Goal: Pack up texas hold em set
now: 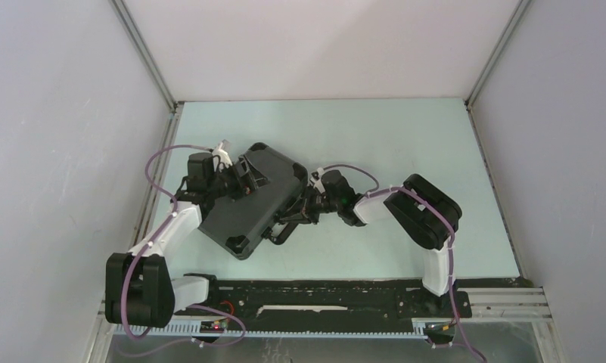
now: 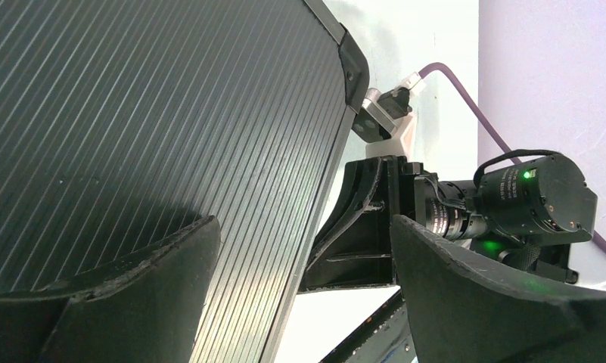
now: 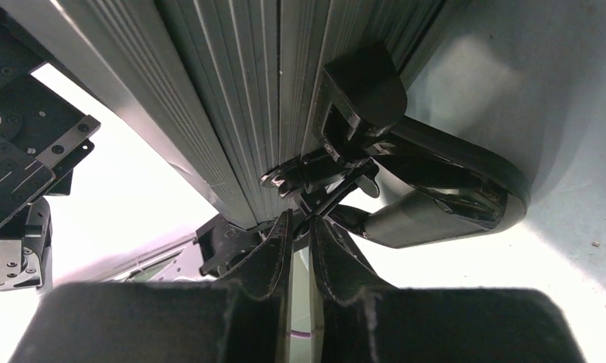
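The briefcase lies flat on the table, left of centre, with its lid down. It is turned diagonally, so one corner points to the far side and another to the near side. Its handle sits on the near-right edge. No chips, cards or discs are visible outside it.

**Left gripper**
- Position: the left gripper is at the far-left part of the case, above the lid.
- State: the jaws stand wide apart. In the left wrist view, one finger lies over the ribbed lid and the other finger is out past the case's edge.
- Hold: nothing is clamped between them. Contact between the inner finger and the lid cannot be confirmed.

**Right gripper**
- Position: the right gripper is at the near-right edge of the case, just beside the handle.
- State: the fingers are brought together, leaving only a thin slit. In the right wrist view, the fingertips meet directly under a small black latch on the seam of the case.
- Hold: whether the tips pinch the latch tab or only touch it cannot be told.
- Reference: the handle curves away to the right of the latch.

The right arm's wrist motor, with a green light, shows beyond the case's edge in the left wrist view.
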You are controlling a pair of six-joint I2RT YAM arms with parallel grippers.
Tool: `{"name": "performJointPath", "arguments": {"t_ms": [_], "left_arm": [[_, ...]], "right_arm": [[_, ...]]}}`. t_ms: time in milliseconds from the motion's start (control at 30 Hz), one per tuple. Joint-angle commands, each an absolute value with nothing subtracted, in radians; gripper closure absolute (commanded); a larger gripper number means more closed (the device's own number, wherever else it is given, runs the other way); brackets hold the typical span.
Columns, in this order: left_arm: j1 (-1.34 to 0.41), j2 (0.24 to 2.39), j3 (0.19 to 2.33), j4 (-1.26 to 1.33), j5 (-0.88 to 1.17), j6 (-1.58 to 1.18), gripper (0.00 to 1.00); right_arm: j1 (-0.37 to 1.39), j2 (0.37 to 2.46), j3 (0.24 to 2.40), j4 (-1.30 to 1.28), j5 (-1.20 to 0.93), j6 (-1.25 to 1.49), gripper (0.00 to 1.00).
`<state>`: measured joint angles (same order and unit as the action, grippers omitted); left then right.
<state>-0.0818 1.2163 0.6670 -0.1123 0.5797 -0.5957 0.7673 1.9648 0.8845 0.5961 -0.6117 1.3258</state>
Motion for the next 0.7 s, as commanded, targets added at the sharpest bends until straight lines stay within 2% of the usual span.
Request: {"name": "performJointPath", "arguments": {"t_ms": [0,267,467,667], "left_arm": [[-0.079,1.276,0.586,-0.339,0.47,-0.569,0.07],[-0.077,1.278,0.587,-0.34,0.475,-0.567,0.07],[-0.077,1.278,0.588,-0.339,0.48,-0.565,0.07],[-0.076,1.274,0.588,-0.339,0.48,-0.565,0.07]], "right_arm": [[0.771,1.961,0.961,0.673,-0.591,1.32,0.89],[0.775,2.002,1.044,0.649,-0.593,1.33,0.85],[0.766,1.998,1.063,0.639,-0.585,1.32,0.78],[0.762,1.968,1.062,0.659,-0.577,1.325,0.76]]}}
